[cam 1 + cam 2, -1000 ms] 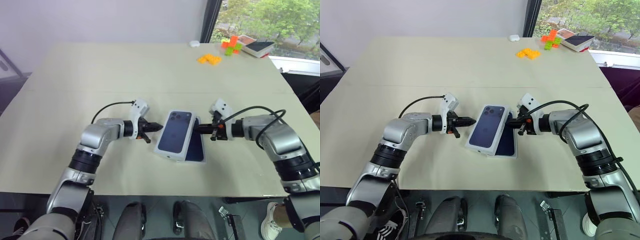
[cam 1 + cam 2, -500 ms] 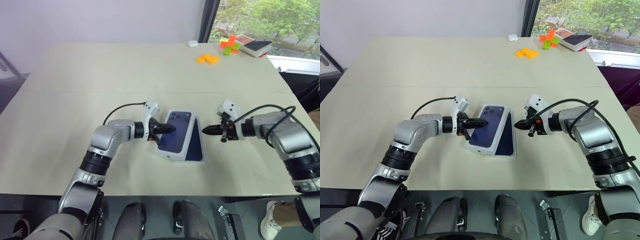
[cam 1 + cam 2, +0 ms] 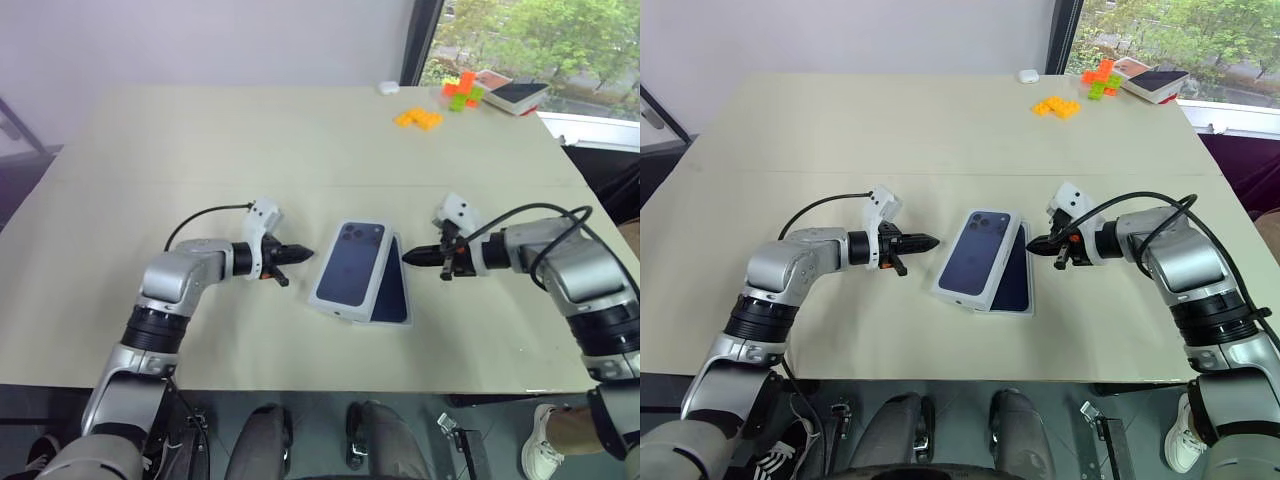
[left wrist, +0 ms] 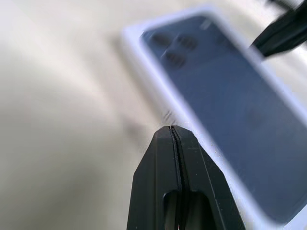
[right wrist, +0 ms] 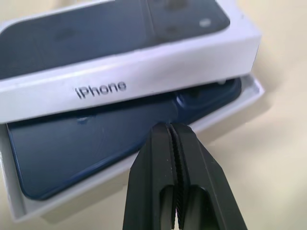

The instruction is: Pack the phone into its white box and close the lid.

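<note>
Mid-table, between both clenched, empty grippers, the lid [image 3: 350,263] sits skewed over the box [image 5: 254,88], phone [image 3: 392,294] exposed on the right; right gripper [image 3: 408,258] is just beside that edge, left gripper [image 3: 308,254] further off.

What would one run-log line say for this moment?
phone: in white box | lid: askew, not seated | left gripper: shut, beside lid | right gripper: shut, beside box

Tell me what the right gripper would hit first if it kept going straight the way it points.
Probably the lid, which sits askew over the phone in the white box. The shut right gripper aims at that stack; depth is unclear, so it might meet the phone first.
</note>
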Motion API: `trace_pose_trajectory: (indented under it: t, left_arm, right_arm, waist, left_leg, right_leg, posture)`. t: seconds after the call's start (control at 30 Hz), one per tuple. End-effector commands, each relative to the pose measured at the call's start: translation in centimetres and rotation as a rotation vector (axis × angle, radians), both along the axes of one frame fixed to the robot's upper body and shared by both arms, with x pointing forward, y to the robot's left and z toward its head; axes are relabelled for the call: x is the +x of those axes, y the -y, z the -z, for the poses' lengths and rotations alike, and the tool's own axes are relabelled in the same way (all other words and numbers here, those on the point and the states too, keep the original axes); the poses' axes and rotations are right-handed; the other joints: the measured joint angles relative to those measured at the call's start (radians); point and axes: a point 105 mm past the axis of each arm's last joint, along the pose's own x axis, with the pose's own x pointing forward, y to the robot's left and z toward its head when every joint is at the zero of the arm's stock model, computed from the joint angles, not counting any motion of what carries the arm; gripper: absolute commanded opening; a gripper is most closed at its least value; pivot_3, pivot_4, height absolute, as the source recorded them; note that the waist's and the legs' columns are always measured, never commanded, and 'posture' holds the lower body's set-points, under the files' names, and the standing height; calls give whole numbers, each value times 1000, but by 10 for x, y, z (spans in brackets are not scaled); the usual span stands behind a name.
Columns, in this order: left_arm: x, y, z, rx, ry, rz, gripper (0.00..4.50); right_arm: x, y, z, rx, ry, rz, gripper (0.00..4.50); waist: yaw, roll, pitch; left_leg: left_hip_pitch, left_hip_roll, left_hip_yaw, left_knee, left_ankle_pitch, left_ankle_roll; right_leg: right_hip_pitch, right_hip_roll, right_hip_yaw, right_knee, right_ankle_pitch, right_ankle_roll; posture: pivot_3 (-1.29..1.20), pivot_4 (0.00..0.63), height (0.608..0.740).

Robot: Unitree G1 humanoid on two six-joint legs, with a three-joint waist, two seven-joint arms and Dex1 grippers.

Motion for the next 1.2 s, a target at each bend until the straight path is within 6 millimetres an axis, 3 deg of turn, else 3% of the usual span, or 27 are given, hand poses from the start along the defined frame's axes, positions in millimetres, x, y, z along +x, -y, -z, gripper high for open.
trace_pose_trajectory:
  t: [0.03, 0.23, 0.43, 0.87, 1.2]
  left_arm:
    - [-1, 13, 5, 12, -26, 33, 0]
    - [-4, 31, 18, 44, -64, 96, 0]
    - [-4, 43, 5, -15, -25, 127, 0]
    - [-12, 62, -14, -91, -9, 176, 0]
    - [-12, 52, -11, -63, -6, 152, 0]
  right_arm:
    - [0, -9, -11, -23, 47, -34, 89]
    - [-2, -15, -6, -22, 26, -33, 89]
    - [-4, -22, -4, -4, 11, -31, 89]
    - [-5, 11, -2, -123, 2, -6, 89]
    - [-11, 20, -2, -171, -16, -30, 89]
  waist:
    - [0, 0, 0]
    - [-2, 0, 0]
    - [-1, 0, 0]
    - [-2, 0, 0]
    - [-2, 0, 0]
  left_leg:
    - [0, 0, 0, 0, 0, 0]
    - [0, -2, 0, 0, 0, 0]
    - [0, -1, 0, 0, 0, 0]
    - [0, -2, 0, 0, 0, 0]
    - [0, -2, 0, 0, 0, 0]
  right_leg:
    - [0, 0, 0, 0, 0, 0]
    - [0, 0, 0, 0, 0, 0]
    - [0, 0, 0, 0, 0, 0]
    - [0, 0, 0, 0, 0, 0]
    - [0, 0, 0, 0, 0, 0]
  posture:
    - [0, 150, 740]
    - [0, 150, 740]
    - [0, 150, 740]
    - [0, 150, 740]
    - [0, 150, 740]
